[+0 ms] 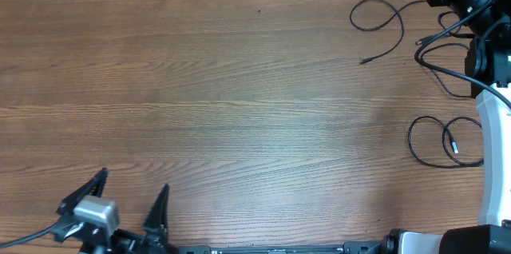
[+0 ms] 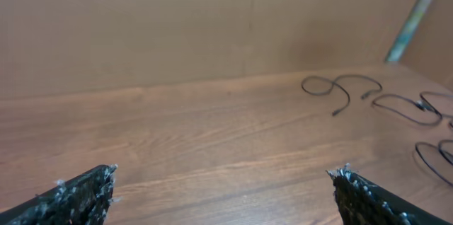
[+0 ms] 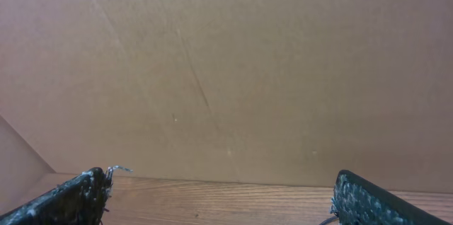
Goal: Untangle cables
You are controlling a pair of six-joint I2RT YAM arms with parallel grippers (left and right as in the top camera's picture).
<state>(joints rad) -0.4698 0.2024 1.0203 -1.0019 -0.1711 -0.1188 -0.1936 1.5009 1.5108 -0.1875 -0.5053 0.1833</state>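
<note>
Along the right side of the grained wooden table [image 1: 223, 102] lie three thin black cables, apart from one another. A curled cable [image 1: 351, 16] lies towards the far edge, a second cable [image 1: 421, 41] runs beside my right arm, and a coiled cable [image 1: 409, 138] lies nearer. Open wood stretches left of them. My left gripper [image 1: 133, 180] sits low at the near-left edge, jaws wide, holding nothing. My right gripper [image 3: 223, 175] hangs far right, facing a plain cardboard wall [image 3: 226, 62], jaws wide, holding nothing.

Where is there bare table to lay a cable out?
Bare: left and centre of the table, from the left gripper to the far edge. Crowded: the right side, where three cables lie by the right arm.
</note>
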